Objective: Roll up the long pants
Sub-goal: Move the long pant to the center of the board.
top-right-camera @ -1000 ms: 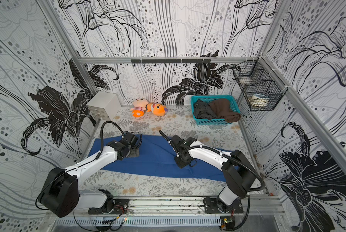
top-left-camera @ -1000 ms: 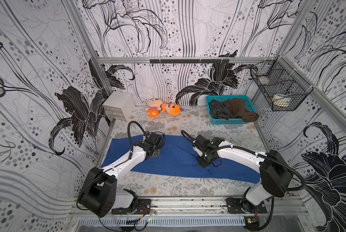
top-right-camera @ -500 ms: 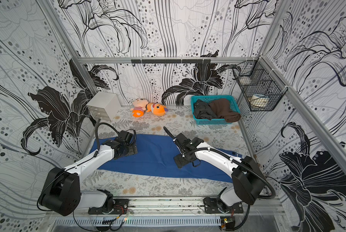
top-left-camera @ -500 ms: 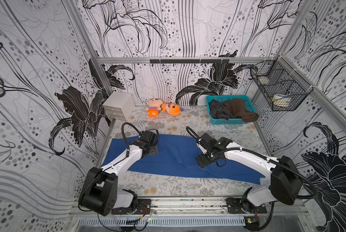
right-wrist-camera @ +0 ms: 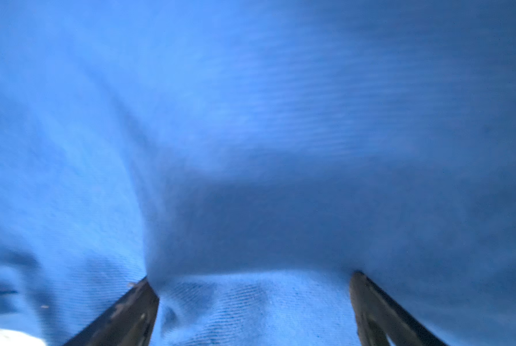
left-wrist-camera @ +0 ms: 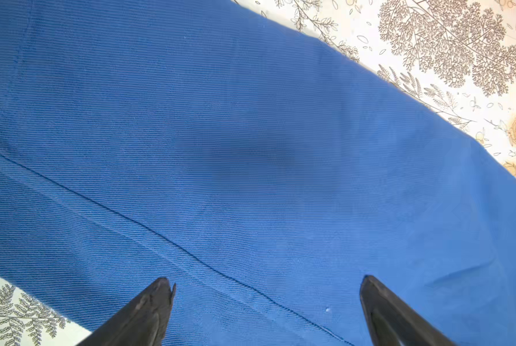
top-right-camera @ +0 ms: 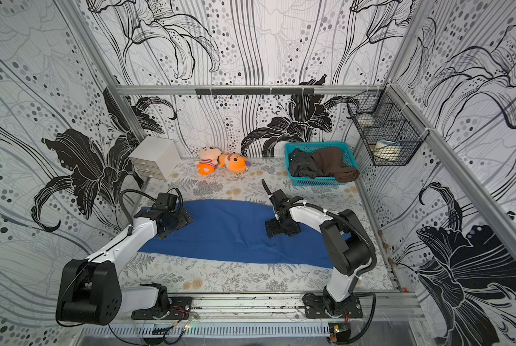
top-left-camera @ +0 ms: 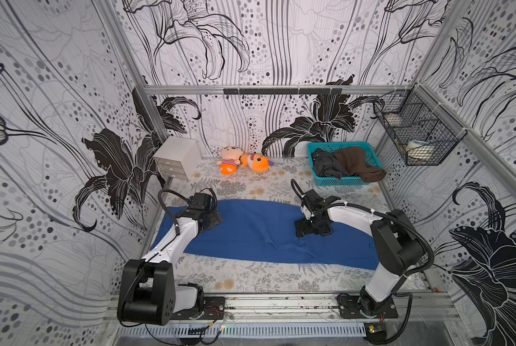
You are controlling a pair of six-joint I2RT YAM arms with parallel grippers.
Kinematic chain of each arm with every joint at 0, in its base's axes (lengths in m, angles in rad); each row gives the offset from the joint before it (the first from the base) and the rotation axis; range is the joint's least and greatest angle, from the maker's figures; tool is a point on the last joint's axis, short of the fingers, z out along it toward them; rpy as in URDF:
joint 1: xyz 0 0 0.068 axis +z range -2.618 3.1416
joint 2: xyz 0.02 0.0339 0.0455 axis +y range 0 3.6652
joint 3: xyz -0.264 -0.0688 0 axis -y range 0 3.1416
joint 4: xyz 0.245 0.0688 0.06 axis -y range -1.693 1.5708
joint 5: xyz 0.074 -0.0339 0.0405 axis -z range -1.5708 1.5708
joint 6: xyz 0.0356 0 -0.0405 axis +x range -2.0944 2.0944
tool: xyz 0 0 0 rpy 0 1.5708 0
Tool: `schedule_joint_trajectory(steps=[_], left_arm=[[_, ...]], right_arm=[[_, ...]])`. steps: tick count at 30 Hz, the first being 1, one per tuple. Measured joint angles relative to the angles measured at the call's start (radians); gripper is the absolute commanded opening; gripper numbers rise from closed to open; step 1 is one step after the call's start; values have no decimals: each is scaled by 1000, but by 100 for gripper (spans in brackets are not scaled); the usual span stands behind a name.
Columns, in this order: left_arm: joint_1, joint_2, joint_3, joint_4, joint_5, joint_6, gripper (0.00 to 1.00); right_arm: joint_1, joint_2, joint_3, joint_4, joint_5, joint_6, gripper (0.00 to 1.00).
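Left wrist view: left gripper [left-wrist-camera: 265,283] jaws wide apart, empty, just above long pants [left-wrist-camera: 250,149], seam [left-wrist-camera: 190,254] crossing between tips. Right wrist view: right gripper [right-wrist-camera: 250,278] also spread, tips at cloth, small ridge between, nothing pinched. Both top views: pants flat across table [top-left-camera: 250,278] centre, 9 to 3 o'clock, unrolled. Judged step: start roll. Move both claws to one end, pinch all layers at corners, turn evenly, keep edges aligned.

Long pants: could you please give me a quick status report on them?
Left gripper open over cloth. Right gripper open, tips at cloth. Long pants flat, unrolled. Plush toys, basket at back, apart from pants.
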Motion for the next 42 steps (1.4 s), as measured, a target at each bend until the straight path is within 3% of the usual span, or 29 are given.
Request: schedule_joint_trajectory(steps=[6, 12, 23, 28, 31, 34, 37, 39, 42], left_arm=[[44, 0, 0, 5, 8, -3, 99], [87, 12, 0, 23, 39, -2, 99], [89, 21, 3, 24, 51, 2, 99], [69, 61, 75, -48, 40, 29, 99], [-1, 88, 190, -150, -3, 68, 99], [-73, 162, 392, -275, -82, 139, 99], [-123, 257, 549, -386, -240, 220, 100], [-144, 303, 563, -447, -357, 272, 99], [-159, 311, 524, -514, -393, 345, 99]], right_arm=[[-113, 83, 118, -3, -58, -1, 100], [-145, 165, 245, -65, -49, -21, 100], [-302, 226, 336, -75, -107, -72, 100], [-362, 240, 360, -82, -102, -73, 99], [-368, 241, 364, -82, -105, -76, 99], [-368, 241, 364, -81, -113, -77, 100], [-371, 236, 357, -75, -125, -77, 100], [-374, 225, 343, -63, -137, -77, 100], [-374, 203, 322, -55, -159, -77, 99]])
